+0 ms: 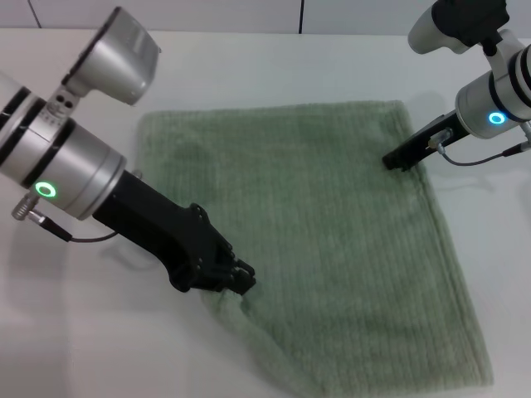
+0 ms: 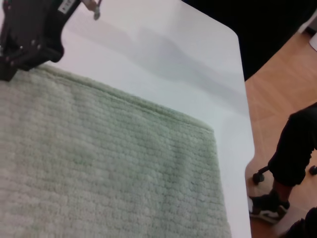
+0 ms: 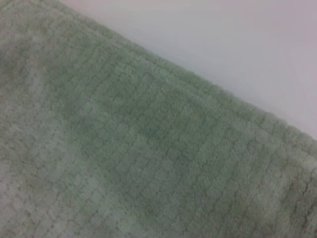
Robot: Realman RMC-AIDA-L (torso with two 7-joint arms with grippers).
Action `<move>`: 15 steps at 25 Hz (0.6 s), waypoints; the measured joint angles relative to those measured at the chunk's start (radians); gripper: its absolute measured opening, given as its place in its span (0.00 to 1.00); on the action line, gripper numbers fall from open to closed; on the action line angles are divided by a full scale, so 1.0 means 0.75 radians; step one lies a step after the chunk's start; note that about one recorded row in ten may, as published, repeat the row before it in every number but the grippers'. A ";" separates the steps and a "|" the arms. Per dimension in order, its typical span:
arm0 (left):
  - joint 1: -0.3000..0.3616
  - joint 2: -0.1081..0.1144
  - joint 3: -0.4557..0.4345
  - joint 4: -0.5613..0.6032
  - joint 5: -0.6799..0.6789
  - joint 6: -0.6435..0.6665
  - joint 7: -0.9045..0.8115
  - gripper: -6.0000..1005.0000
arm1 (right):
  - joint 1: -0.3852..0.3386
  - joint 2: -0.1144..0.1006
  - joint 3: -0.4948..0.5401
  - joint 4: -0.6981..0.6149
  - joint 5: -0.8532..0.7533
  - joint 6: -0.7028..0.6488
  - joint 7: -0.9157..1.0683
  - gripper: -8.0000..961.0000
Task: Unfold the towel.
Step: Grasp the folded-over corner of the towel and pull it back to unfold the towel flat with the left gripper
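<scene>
The pale green towel lies spread nearly flat on the white table. My left gripper is at the towel's near-left edge, shut on the cloth, which rises in a small ridge to the fingers. My right gripper is low at the towel's far-right edge, touching it near the far-right corner. The left wrist view shows the towel with that right gripper at its hem. The right wrist view shows only towel and bare table.
The table's rounded corner and edge show in the left wrist view, with wooden floor beyond. A person's dark leg and shoe stand beside the table there.
</scene>
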 joint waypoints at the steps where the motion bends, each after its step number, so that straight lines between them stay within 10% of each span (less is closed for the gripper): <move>1: -0.004 0.005 -0.015 -0.011 0.000 0.007 -0.002 0.11 | 0.000 0.000 -0.001 0.000 -0.001 0.000 0.000 0.01; 15: -0.011 0.015 -0.082 -0.015 -0.005 0.023 0.028 0.32 | 0.000 0.002 -0.002 0.000 -0.008 0.002 0.000 0.01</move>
